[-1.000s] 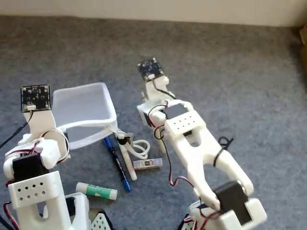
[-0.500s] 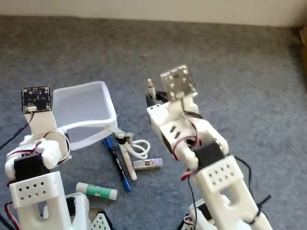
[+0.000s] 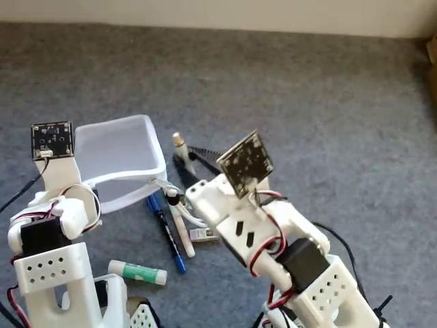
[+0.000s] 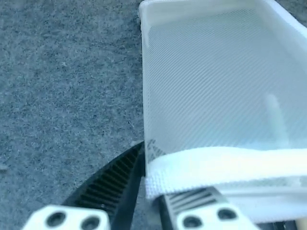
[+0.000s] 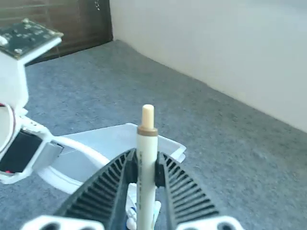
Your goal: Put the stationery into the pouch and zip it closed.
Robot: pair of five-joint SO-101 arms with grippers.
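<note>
Right gripper [image 5: 146,158] clamps slim cream pen [image 5: 147,134] upright, now swung beside white mesh pouch [image 3: 116,154]; left gripper [image 4: 151,184] pinches pouch rim.

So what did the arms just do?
The right gripper lifted a white pen off the carpet and swung it toward the pouch. The left gripper stayed clamped on the pouch's rim; the blue pen and glue stick didn't move.

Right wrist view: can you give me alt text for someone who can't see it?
The right hand clamps a tan-tipped white pen upright between its black ribbed fingers. Behind lie the white pouch on grey carpet, the other arm beside it, and a pale wall.
</note>
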